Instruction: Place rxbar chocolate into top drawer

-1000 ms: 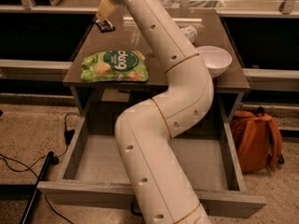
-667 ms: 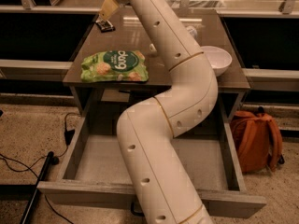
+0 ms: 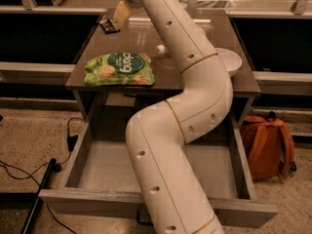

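At the far left corner of the table (image 3: 97, 45), the gripper (image 3: 120, 15) hovers well above the table near the rxbar chocolate (image 3: 109, 25). In the last second the gripper has slid a little to the right, but the small black bar has stayed in the same spot. I think this means the bar has not been picked up yet. The gripper is open and not holding it, just near it.

The top drawer (image 3: 78, 155) is pulled out under the front of the table, so it is ready. The bar still has to be lifted and carried all the way to the front.

The bar lies close to the table's far edge and its left edge. A push the wrong way could knock it off onto the floor.

The green bag (image 3: 119, 68) lies at the front edge of the table, between the bar and the drawer, so the bar will have to go up and over it. The bottle (image 3: 160, 48) and the white bowl (image 3: 229, 61) are off to the right, away from that path.

The big white arm (image 3: 195, 96) crosses over the middle of the drawer and hides much of it. The left part of the drawer shows bare grey bottom, and that looks like the best room to drop the bar.
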{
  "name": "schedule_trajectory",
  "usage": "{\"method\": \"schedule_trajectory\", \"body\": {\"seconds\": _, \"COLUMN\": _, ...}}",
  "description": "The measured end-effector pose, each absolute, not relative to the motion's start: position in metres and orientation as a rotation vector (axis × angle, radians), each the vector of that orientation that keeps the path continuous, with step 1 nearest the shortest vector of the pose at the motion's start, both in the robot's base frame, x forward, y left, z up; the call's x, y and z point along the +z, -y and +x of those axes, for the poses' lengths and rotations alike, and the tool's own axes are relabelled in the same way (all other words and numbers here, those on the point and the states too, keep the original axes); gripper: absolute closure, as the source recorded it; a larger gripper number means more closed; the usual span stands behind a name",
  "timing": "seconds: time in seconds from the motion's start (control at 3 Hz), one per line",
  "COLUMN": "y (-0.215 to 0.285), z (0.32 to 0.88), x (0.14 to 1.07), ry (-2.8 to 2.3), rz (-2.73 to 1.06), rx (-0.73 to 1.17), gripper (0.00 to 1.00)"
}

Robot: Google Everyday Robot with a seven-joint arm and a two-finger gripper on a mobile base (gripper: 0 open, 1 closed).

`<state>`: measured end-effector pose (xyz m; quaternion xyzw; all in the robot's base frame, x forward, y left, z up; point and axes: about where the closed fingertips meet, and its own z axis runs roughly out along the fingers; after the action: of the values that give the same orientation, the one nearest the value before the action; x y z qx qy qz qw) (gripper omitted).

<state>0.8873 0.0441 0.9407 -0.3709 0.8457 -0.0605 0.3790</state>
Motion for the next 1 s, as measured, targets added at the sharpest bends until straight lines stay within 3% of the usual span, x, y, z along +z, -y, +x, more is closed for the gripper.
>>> {"method": "schedule_trajectory", "body": {"seconds": 0.33, "y": -0.0417, "z": 0.8901, "x": 0.9392, "ry": -2.124, "rz": -0.935, "rx": -0.073, "gripper": 0.0}}
{"method": "schedule_trajectory", "body": {"seconds": 1.0, "y": -0.0331, "z": 0.8947, "x": 0.9444, "ry": -2.114, "rz": -0.907, "rx": -0.089, "gripper": 0.0}}
